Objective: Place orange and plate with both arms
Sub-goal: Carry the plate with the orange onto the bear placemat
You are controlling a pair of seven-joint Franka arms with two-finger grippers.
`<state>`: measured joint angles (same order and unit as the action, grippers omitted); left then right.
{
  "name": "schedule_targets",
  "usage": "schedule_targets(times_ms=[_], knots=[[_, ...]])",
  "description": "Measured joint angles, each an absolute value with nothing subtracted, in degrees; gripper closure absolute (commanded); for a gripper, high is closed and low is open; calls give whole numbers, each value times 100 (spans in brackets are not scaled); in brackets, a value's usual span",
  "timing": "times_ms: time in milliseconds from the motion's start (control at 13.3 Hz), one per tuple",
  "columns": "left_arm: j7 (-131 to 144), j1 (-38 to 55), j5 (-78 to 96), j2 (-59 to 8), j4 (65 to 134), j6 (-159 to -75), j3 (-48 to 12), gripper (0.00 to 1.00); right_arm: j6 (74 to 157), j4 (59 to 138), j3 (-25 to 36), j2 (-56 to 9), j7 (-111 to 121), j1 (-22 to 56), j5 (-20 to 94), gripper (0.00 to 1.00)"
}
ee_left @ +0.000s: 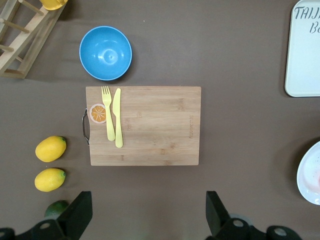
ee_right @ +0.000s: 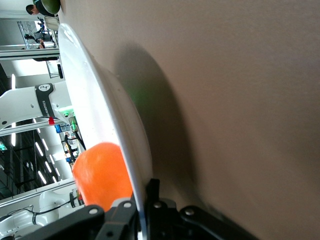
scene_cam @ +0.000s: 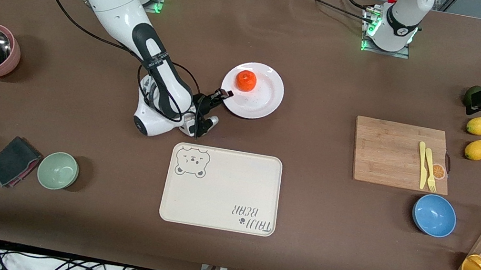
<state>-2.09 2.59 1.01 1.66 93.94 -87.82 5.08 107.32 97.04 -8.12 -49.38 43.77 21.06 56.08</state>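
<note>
The right gripper [scene_cam: 223, 95] has its two black fingers [ee_right: 150, 200] pinched tight on the rim of the round white shallow plate [scene_cam: 263, 100], one above the rim and one beneath. Just past the fingertips, the small red-orange orange [scene_cam: 246, 81] sits on that plate. Toward the left arm's end of the table, the left gripper [ee_left: 149, 212] waits with fingers spread wide and empty, above the bamboo cutting board [ee_left: 150, 125].
</note>
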Motion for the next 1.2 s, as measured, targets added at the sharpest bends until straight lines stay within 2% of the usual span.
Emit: schedule_targets(times_ms=[674,1199], knots=[[-209,258,101,166,9394,-8782,508,0,10637,9622,-809,-4935,4360,1913,5870,100],[-209,258,102,166,9394,-8781,508,0,10438,8903,-797,-4899,3588,1359,6016,100]])
